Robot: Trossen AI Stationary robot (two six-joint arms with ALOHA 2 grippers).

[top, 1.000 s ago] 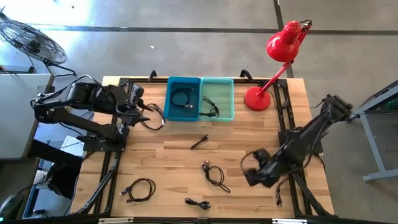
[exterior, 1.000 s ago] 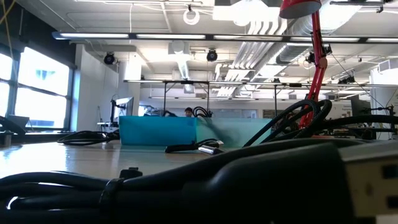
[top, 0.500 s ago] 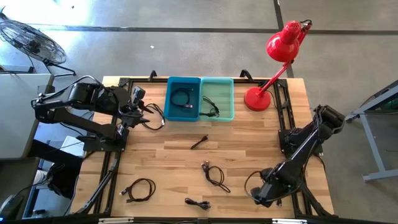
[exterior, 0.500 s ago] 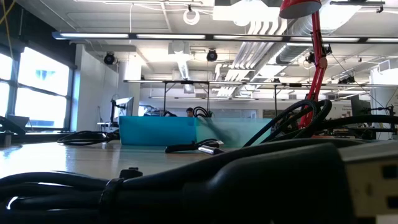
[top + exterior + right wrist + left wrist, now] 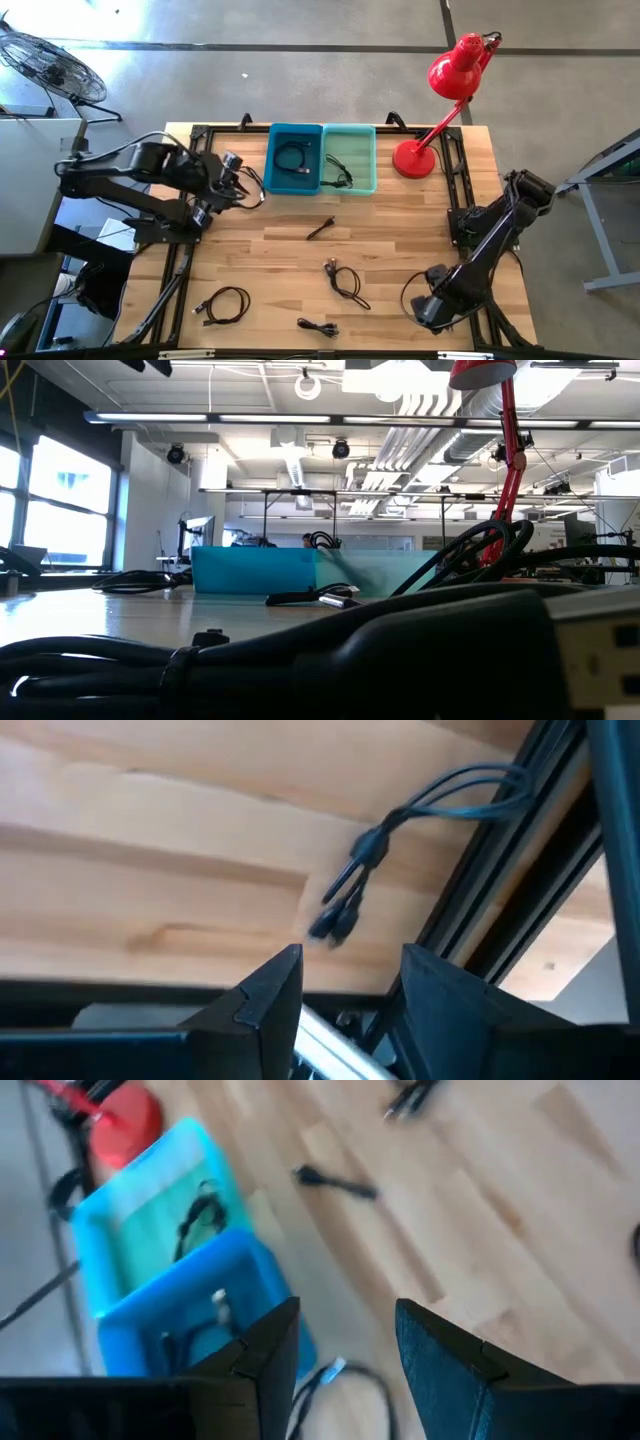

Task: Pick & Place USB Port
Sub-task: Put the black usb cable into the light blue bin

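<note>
Several black USB cables lie flat on the wooden table: one beside the blue bin [image 5: 247, 191], a short one mid-table [image 5: 320, 229], a tangled one [image 5: 345, 281], a coil [image 5: 226, 305], another at the near edge [image 5: 318, 327]. My left gripper [image 5: 233, 171] hovers open left of the blue bin [image 5: 295, 158]; its wrist view shows it [image 5: 345, 1320] above a cable's plug [image 5: 330, 1373]. My right gripper [image 5: 422, 307] is open near the table's near right corner; in its wrist view [image 5: 350, 965] it faces a thin cable [image 5: 352, 885] by the frame rail.
The blue bin and the teal bin [image 5: 351, 158] at the far edge each hold a cable. A red desk lamp [image 5: 440, 95] stands at the far right. Black frame rails [image 5: 457, 205] run along both table sides. Bare wood lies mid-table around the cables.
My right gripper has swung from above the table's right middle toward the near right corner and dropped low. My left gripper has come down a little. The cables have stayed where they were.
</note>
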